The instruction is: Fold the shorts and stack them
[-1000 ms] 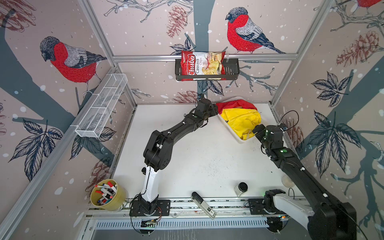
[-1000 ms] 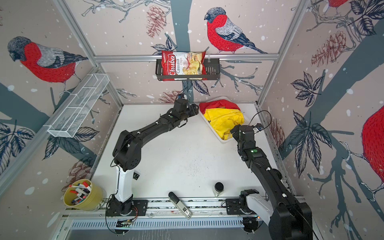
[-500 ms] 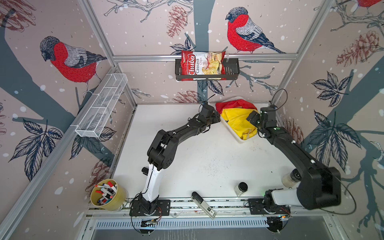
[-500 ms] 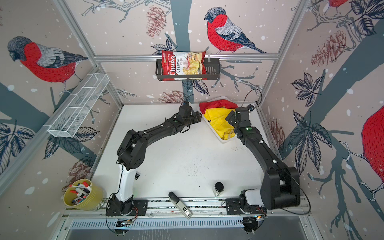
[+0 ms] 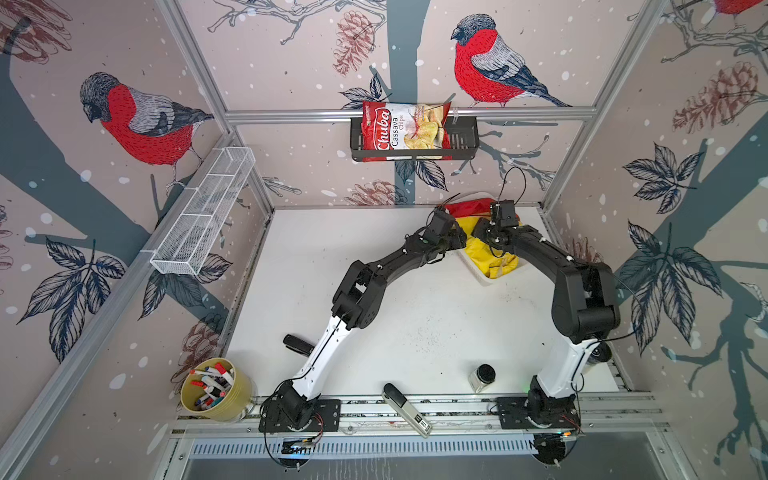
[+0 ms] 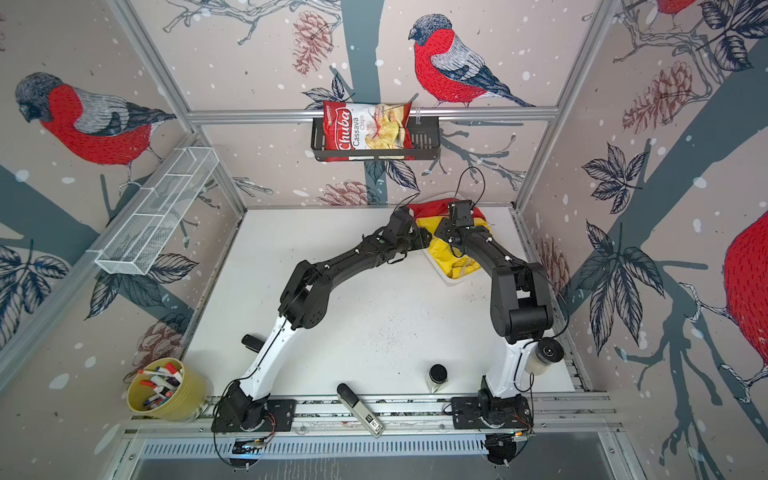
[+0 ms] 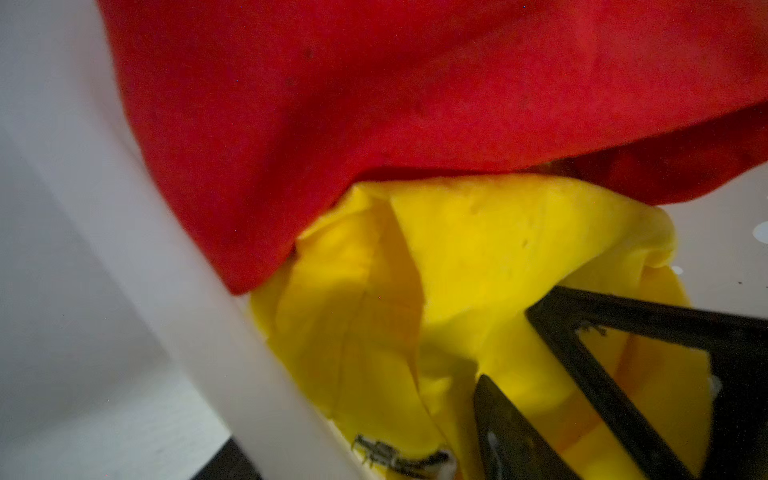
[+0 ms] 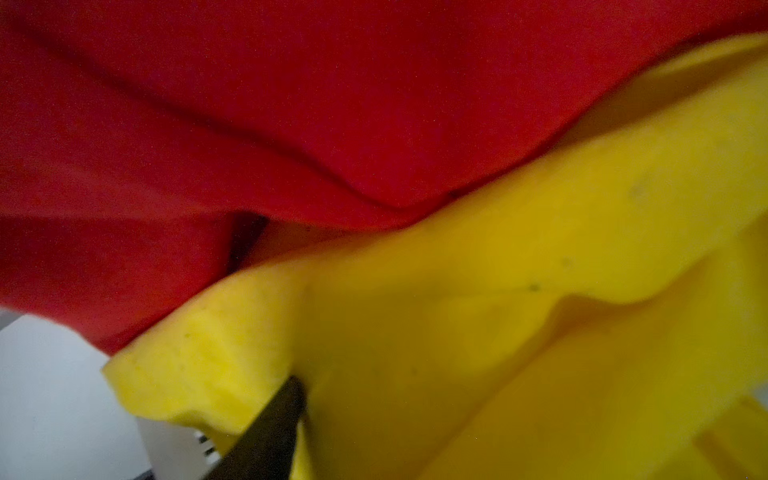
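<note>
Yellow shorts (image 7: pixel 478 257) partly under red shorts (image 7: pixel 374 104), white tray (image 7: pixel 166 291) rim blurred

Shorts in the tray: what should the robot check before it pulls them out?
1. The left gripper at the yellow shorts: ok, jaws apart around cloth.
2. The right gripper holding them: cannot tell, cloth hides its jaws.
3. The red shorts off the yellow: not ok, they overlap.
4. Both out of the tray: not ok, both lie in it.
5. Room on the table: ok, middle is bare.
</note>
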You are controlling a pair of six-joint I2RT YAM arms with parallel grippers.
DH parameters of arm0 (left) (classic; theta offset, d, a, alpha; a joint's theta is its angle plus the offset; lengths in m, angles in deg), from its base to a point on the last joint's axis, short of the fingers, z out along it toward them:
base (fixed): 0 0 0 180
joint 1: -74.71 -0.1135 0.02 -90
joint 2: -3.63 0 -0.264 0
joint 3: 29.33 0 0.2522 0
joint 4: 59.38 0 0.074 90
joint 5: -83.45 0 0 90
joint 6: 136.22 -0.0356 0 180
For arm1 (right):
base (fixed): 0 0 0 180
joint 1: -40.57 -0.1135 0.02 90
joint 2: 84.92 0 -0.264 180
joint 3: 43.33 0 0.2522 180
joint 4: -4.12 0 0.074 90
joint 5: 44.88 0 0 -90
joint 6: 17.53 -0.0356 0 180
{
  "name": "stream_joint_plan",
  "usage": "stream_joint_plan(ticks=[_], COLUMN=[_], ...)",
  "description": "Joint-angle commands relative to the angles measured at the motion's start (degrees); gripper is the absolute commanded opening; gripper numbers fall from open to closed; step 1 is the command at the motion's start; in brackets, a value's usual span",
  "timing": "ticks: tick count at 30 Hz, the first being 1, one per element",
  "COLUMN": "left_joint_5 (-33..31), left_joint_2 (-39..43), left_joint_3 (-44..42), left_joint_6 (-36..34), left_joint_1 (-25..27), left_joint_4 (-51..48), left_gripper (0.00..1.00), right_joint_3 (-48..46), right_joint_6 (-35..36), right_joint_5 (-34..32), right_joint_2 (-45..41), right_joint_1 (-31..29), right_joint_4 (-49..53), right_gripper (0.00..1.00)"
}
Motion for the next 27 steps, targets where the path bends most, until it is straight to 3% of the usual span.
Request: stream_joint_plan(ticks=[1,4,15,27], left_joint_5=[3.33,4.69,9.76,8.83], left_joint_2=[-2.36,-3.58,2.89,15.19], left_joint_3=[3.63,5.34,1.41,-13.51], left_joint_6=[-0.36,-0.02,-1.29,-0.3], left_joint_1=[0.98,1.36,1.53,-1.13], left_joint_4=[-1.16,-0.3,3.1,9.02], left_gripper=[0.68,0.67,0.72,0.74], right_joint_3=[0.77,0.16,0.31,11.78], right_joint_6=[-0.24,-0.31,1.03,4.89], right_joint_5=[0.13,-1.45,-10.49,-10.54], right_joint_2=[-1.61,-4.44,-16.47,-20.97], right_joint_1=[1.14,2.52,6.12,5.5], right_joint_4=[-0.58,-0.78,-0.02,6.02], right_gripper=[0.19,0.03,0.01,0.01])
